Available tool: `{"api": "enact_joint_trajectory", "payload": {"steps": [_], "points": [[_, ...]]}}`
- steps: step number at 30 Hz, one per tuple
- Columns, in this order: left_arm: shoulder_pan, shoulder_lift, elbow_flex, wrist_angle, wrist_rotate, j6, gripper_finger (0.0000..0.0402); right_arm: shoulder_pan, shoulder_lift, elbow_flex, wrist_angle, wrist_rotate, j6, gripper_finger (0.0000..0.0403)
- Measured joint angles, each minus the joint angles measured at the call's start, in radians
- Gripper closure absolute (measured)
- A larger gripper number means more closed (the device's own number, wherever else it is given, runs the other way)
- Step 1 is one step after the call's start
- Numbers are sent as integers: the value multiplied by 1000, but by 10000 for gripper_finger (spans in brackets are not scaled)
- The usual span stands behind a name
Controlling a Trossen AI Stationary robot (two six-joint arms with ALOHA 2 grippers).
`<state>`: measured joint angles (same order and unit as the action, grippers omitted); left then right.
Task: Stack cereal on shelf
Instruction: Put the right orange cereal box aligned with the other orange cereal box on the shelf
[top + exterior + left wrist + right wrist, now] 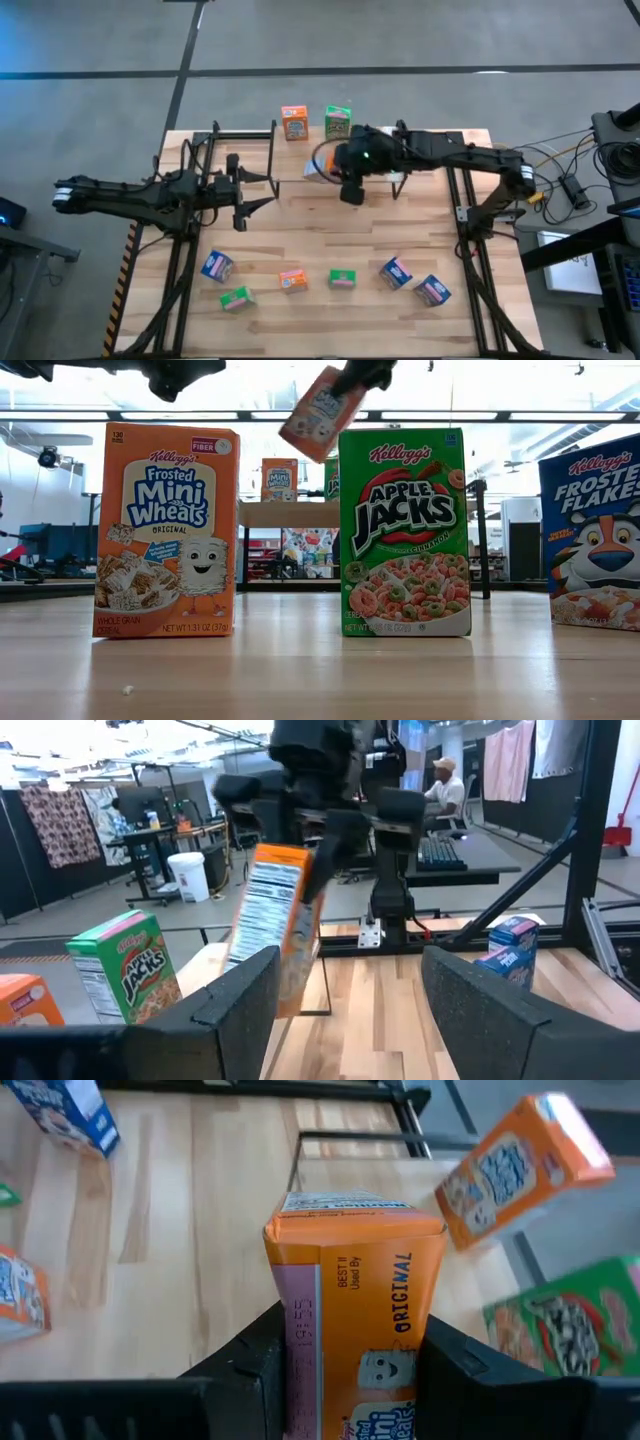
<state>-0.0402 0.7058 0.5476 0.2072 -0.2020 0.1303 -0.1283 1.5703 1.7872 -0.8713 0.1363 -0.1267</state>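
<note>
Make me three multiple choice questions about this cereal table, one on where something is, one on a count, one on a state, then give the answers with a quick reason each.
1. Where is the orange box gripped by the right pincer?
A. Lifted off the table
B. Lying at the table's near edge
C. Under the left arm

2. How many boxes stand on the shelf?
A. None
B. Two
C. Five

3. What state is the left pincer in?
A. Shut on a blue box
B. Open, holding nothing
C. Shut on a green box

Answers:
1. A: the low view shows it tilted in the air beneath the pincer.
2. B: the high view shows one orange box and one green box upright there.
3. B: the left wrist view shows its fingers apart with nothing between them.
</note>
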Motion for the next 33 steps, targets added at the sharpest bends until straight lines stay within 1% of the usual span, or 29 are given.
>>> {"api": "enact_joint_trajectory", "payload": {"steps": [7, 13, 17, 23, 28, 33], "points": [[0, -1, 0, -28, 0, -18, 174, -55, 129, 166, -164, -4, -50, 266], [0, -1, 0, -33, 0, -48, 174, -90, 231, 249, -192, -6, -57, 266], [0, 0, 0, -40, 1, -65, 174, -104, 277, 303, -228, -4, -57, 262], [0, 10, 0, -40, 2, -69, 174, -111, 309, 345, -234, -6, -76, 221], [0, 15, 0, -34, 2, -68, 174, -116, 310, 347, -218, -5, -83, 183], [0, 15, 0, -30, 2, -65, 174, -117, 309, 351, -199, -6, -84, 157]]}}
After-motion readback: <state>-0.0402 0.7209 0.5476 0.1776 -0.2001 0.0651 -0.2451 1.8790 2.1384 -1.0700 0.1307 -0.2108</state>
